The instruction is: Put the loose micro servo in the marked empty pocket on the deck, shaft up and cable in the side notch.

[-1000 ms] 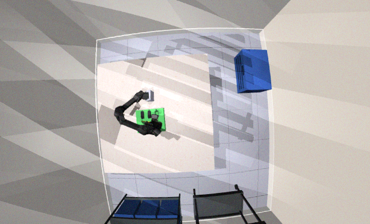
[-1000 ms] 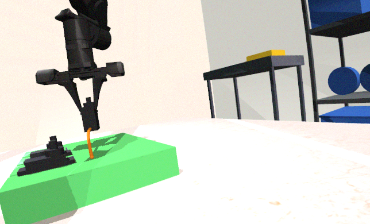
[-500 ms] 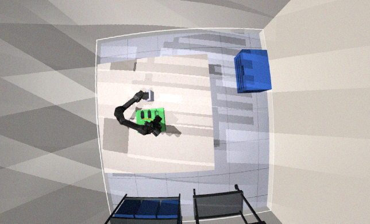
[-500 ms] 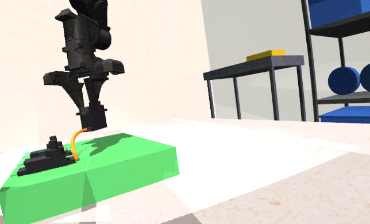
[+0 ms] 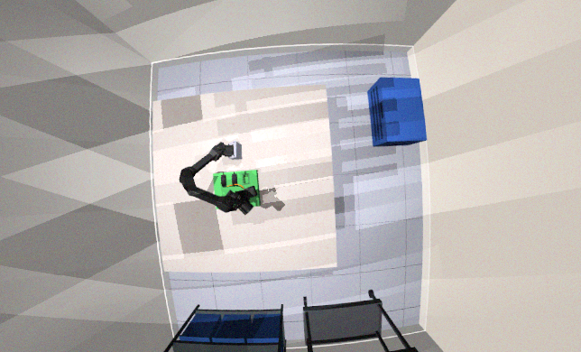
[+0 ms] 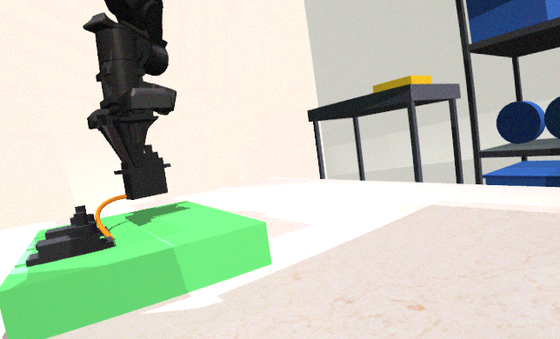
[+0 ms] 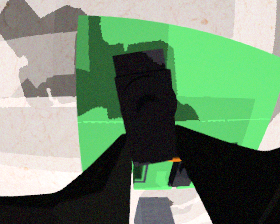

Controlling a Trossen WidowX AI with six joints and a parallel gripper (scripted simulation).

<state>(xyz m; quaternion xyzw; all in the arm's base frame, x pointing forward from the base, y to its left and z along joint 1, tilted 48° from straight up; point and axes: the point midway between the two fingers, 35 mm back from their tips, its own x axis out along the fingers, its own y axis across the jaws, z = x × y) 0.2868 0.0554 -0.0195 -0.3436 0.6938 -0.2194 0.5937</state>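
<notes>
My gripper (image 6: 136, 162) (image 7: 149, 135) is shut on the black micro servo (image 6: 148, 180) (image 7: 145, 110), holding it above the green deck (image 6: 227, 243) (image 5: 254, 185) (image 7: 216, 75). The servo is slightly tilted in the exterior view, its stepped shaft end up and its ears out to the sides. Its orange cable (image 6: 97, 213) (image 5: 236, 185) (image 7: 176, 160) leaves the lower body and curves down to the seated servos. The marked empty pocket (image 5: 245, 177) (image 7: 141, 172) is partly visible in the wrist view, beyond the held servo's lower end; seated servos hide it in the exterior view.
Two black servos (image 5: 224, 180) (image 5: 235, 179) sit in the deck beside the pocket; one seated servo (image 7: 180, 175) also shows in the wrist view. A grey block (image 5: 236, 150) (image 7: 155, 210) stands by the arm's base. A blue cabinet (image 5: 400, 113) and racks stand farther off.
</notes>
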